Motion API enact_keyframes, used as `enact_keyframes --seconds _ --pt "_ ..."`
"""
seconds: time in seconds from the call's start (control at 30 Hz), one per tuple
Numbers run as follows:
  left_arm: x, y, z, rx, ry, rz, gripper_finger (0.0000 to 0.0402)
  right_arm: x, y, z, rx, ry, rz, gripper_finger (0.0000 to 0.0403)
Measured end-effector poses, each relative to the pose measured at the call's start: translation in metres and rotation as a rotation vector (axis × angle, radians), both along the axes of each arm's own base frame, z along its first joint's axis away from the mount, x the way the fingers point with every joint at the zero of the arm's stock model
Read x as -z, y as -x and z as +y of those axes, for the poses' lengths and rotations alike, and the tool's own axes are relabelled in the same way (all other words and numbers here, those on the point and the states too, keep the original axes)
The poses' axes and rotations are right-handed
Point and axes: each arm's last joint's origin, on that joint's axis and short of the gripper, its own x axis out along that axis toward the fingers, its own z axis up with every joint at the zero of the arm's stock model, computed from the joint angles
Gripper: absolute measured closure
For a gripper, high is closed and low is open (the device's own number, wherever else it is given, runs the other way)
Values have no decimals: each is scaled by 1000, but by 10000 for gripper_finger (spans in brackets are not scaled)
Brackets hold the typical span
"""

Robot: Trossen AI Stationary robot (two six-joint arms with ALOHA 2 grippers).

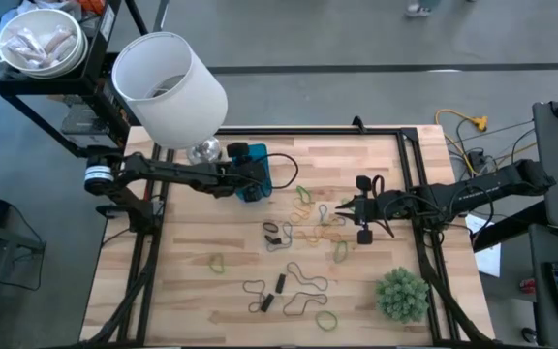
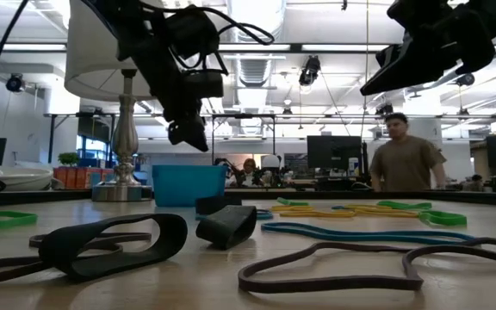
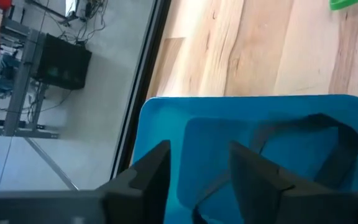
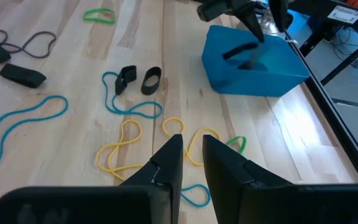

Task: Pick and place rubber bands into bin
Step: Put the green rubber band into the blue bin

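Note:
The blue bin (image 1: pixel 252 181) stands on the table's far left part. My left gripper (image 3: pixel 197 180) hangs just above it, open, with nothing between its fingers. A dark rubber band (image 3: pixel 328 134) lies loose inside the bin (image 4: pixel 253 68). Many more rubber bands lie flat on the wood: yellow ones (image 4: pixel 129 146), teal ones (image 4: pixel 17 121), green ones (image 1: pixel 217 263) and dark ones (image 1: pixel 303 281). My right gripper (image 4: pixel 191 155) hovers above the yellow and teal bands at the table's right. Its fingers stand a narrow gap apart and hold nothing.
A big white lamp shade (image 1: pixel 170 87) rises at the far left behind the bin, on its metal base (image 2: pixel 126 185). A green plant (image 1: pixel 401 294) stands at the near right. Black frame rails (image 1: pixel 410 174) edge the table. A person (image 2: pixel 407 159) stands in the room beyond.

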Motion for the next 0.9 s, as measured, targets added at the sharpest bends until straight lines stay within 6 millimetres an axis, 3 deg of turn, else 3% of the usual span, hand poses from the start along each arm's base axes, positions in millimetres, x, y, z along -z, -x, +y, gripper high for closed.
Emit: enact_keyframes --seconds 0.2,0.33,0.57,0.73,0.9 --pt "-4 12 -2 -30 41 42 244 4 1 0 3 -3 9 346" --pt "-12 26 -12 -35 166 23 244 6 2 0 20 -28 12 346" --pt "-32 46 -49 69 368 -106 244 25 3 -4 60 -23 187 346" --pt "-42 54 -80 165 396 -167 244 29 5 -20 161 -24 335 346" --pt "-39 60 -107 270 398 -193 244 26 6 -42 246 -65 399 342"
